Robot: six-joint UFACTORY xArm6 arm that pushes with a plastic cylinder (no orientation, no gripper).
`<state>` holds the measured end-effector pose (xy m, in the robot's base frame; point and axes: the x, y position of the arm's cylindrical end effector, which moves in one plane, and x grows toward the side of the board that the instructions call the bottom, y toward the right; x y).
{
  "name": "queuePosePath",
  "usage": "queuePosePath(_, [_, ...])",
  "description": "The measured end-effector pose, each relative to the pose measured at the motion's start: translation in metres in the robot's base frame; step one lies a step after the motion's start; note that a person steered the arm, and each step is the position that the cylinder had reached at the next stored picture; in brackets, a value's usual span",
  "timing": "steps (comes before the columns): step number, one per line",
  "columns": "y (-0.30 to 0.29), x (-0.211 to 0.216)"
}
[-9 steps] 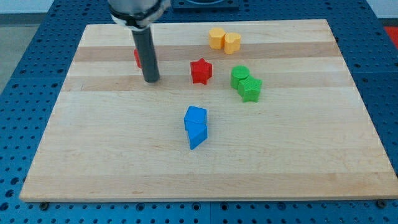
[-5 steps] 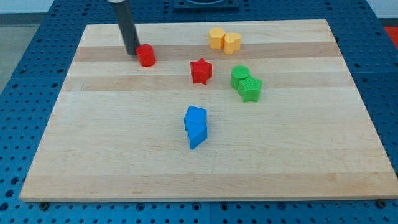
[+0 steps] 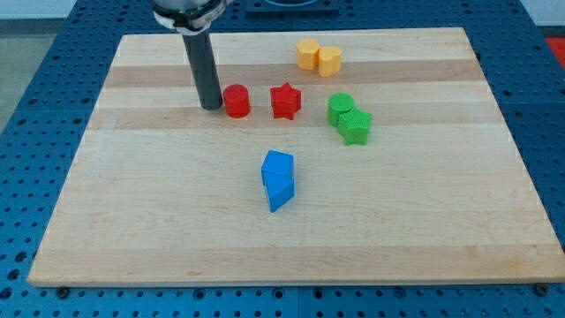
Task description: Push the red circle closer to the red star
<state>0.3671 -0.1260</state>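
The red circle (image 3: 236, 101) lies on the wooden board (image 3: 177, 221), a short way to the left of the red star (image 3: 285, 101), with a gap between them. My tip (image 3: 211, 106) stands on the board right against the circle's left side. The dark rod rises from there toward the view's top.
Two yellow blocks (image 3: 319, 56) sit side by side near the board's top edge. A green circle (image 3: 341, 108) and a green star (image 3: 356, 126) touch each other right of the red star. Two blue blocks (image 3: 278, 179) lie together below the middle.
The red circle moved right and down, closer to the red star. My tip went round to the circle's left side and followed it rightward.
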Motion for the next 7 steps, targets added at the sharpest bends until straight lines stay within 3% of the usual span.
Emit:
queuePosePath(2, [0.001,0.035])
queuePosePath(7, [0.027,0.003])
